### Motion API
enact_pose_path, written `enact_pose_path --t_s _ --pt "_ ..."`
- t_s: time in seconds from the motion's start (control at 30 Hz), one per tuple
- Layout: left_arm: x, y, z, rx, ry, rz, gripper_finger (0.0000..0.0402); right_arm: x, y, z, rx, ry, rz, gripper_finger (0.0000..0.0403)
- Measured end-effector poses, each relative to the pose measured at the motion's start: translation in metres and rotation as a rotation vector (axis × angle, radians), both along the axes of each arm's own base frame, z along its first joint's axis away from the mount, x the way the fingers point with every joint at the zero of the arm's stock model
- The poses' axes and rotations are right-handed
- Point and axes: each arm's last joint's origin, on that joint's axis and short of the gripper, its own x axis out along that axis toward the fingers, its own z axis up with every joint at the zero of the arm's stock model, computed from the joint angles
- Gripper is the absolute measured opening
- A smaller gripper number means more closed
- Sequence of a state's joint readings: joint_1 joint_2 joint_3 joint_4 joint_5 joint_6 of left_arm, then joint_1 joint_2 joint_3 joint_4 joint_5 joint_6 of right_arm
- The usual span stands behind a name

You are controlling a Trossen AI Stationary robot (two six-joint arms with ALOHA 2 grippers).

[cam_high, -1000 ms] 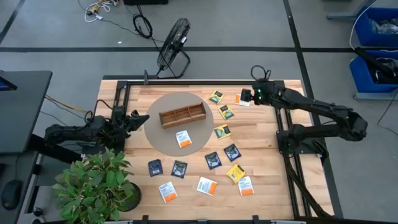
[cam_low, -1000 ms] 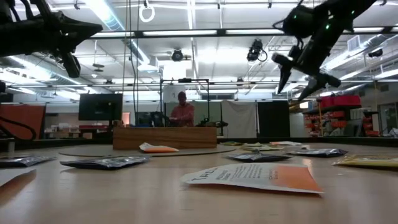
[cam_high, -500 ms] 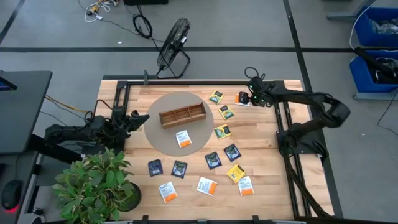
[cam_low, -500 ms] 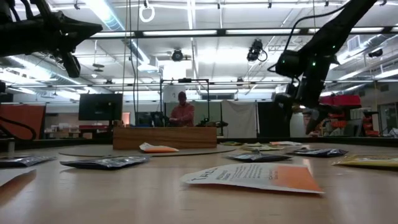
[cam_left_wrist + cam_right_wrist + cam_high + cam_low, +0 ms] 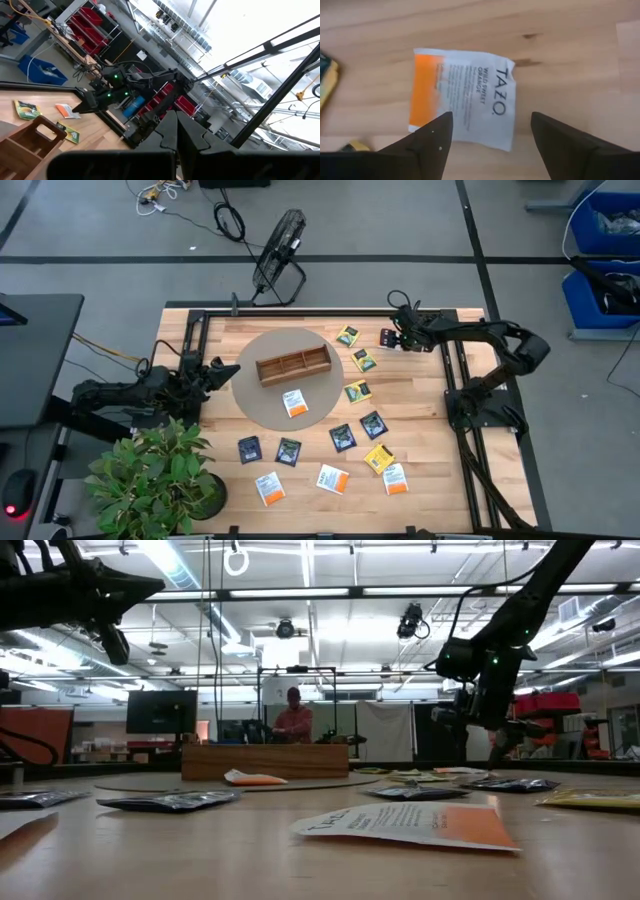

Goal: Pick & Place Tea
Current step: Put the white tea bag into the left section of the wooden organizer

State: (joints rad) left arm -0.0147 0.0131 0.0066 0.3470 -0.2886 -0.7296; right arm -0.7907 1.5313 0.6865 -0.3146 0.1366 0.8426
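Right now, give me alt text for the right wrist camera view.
A white and orange square Tazo tea packet lies flat on the light wooden table, directly ahead of the right gripper, whose two dark fingers stand open on either side of it, not touching.

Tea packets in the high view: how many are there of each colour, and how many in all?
White-orange packets: 5
Dark packets: 4
Green-yellow packets: 4
Total: 13
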Motion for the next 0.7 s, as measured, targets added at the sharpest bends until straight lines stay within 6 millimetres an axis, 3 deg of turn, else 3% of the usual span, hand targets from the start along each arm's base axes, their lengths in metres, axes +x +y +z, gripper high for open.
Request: enact_pose_path --t_s 0.1,0.3,0.7 --pt "0.000 0.000 0.000 0.000 0.000 0.000 0.0003 0.007 -0.001 -0.002 -0.002 -0.049 0.026 0.0261" --pt "0.000 0.000 0.000 -0.026 -0.008 -0.005 0.0003 0.013 0.000 -0.011 0.013 0.013 0.020 0.0244" --pt "0.000 0.000 0.000 -0.042 -0.012 -0.010 0.0003 0.018 -0.003 -0.011 -0.022 -0.010 0.028 0.0211"
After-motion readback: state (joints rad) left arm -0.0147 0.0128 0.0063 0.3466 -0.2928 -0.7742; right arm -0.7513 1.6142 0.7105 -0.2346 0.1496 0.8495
